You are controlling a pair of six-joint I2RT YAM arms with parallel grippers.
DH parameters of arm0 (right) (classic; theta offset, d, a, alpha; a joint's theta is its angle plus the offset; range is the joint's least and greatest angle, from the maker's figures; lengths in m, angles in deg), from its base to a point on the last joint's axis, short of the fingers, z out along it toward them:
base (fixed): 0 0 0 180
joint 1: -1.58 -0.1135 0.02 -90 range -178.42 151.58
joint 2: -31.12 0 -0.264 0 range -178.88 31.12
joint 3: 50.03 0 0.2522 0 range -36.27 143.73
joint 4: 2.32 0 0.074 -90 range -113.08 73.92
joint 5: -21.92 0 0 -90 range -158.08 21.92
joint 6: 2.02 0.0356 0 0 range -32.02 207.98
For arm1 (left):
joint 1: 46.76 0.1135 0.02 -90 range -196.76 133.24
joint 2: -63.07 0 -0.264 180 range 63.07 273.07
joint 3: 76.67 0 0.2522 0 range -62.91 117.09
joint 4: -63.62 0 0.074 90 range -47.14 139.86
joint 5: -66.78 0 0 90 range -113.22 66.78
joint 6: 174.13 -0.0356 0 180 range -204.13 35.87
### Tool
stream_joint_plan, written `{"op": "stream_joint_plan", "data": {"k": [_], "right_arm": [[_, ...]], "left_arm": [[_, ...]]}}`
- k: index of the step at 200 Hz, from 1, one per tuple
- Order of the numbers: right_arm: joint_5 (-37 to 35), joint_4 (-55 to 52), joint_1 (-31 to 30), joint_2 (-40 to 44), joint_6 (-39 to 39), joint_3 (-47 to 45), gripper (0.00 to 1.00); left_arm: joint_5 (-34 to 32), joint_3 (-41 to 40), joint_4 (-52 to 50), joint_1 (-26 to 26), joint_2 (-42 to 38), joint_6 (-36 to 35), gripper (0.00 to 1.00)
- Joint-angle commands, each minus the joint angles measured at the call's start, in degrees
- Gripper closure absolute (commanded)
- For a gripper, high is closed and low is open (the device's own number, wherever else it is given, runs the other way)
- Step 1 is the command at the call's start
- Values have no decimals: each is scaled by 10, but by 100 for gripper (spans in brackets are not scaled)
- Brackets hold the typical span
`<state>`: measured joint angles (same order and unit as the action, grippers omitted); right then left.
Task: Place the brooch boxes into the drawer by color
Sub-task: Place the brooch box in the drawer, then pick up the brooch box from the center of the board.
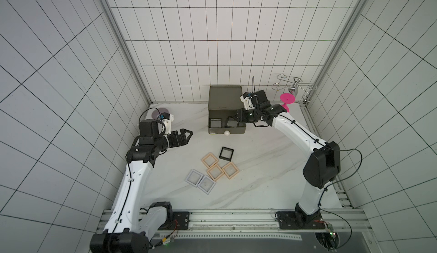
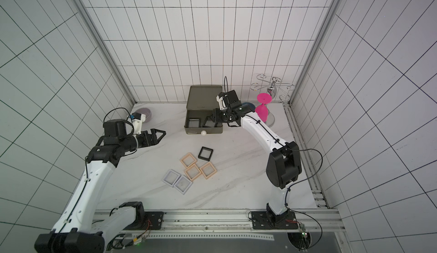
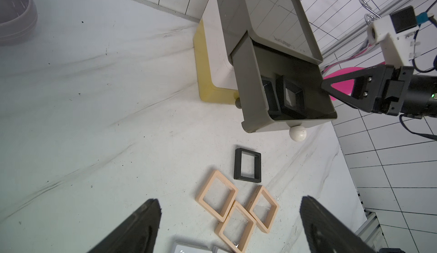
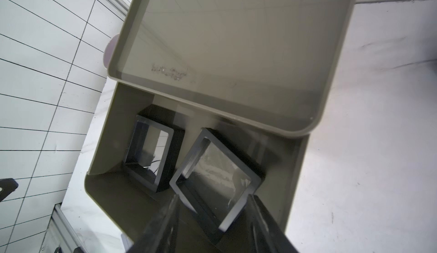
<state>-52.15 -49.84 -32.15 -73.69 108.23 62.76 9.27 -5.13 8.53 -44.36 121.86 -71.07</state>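
Observation:
The drawer point(image 1: 224, 96) stands at the back. Its olive-grey top tier point(image 1: 212, 131) is pulled out, and two black brooch boxes point(image 4: 153, 154) point(image 4: 217, 176) lie in it. My right gripper point(image 4: 212, 197) reaches into that tier, open, its fingers either side of the tilted nearer box's corner. On the table lie one black box point(image 1: 226, 153), three peach boxes point(image 1: 215, 172) and two pale lavender boxes point(image 1: 194, 178). My left gripper point(image 1: 190, 133) hovers open and empty, left of the drawer and behind the loose boxes point(image 3: 216, 196).
A lilac bowl point(image 1: 160, 112) sits at the back left, behind my left arm. A pink goblet point(image 1: 286, 100), a blue bowl point(image 2: 248, 104) and a wire rack point(image 1: 294, 87) stand at the back right. The yellow tier point(image 3: 203, 74) shows beneath the open one.

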Motion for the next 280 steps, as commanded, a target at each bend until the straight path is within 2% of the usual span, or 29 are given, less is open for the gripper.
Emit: {"op": "stream_joint_plan", "data": {"k": [1,25,39,65,89,123,137,154,213,237,280], "right_arm": [[-34,-28,1,27,-24,28,50],[-45,-26,0,77,-23,6,49],[-54,-10,-1,126,-14,-41,50],[-90,57,-1,256,29,-197,50],[-104,115,-3,370,108,-358,50],[-114,193,-25,445,227,-557,50],[-124,233,-45,440,256,-597,50],[-144,260,-72,407,271,-602,48],[-177,340,-147,235,320,-548,48],[-173,372,-165,168,334,-521,50],[-192,348,-179,90,333,-449,55]], "left_arm": [[-2,-5,0,-18,12,-10,4],[-51,-5,-15,-59,33,-26,4],[-56,-9,-13,-70,43,-24,5],[-51,-26,8,-80,55,-16,6],[-55,-35,18,-86,68,-18,7],[-56,-30,19,-86,79,-17,7],[-59,-28,20,-86,80,-15,7],[-63,-27,21,-86,81,-15,7],[-95,-24,12,-82,68,-12,7],[-97,-28,12,-73,63,-13,7],[-83,-34,5,-51,59,-21,7]]}}
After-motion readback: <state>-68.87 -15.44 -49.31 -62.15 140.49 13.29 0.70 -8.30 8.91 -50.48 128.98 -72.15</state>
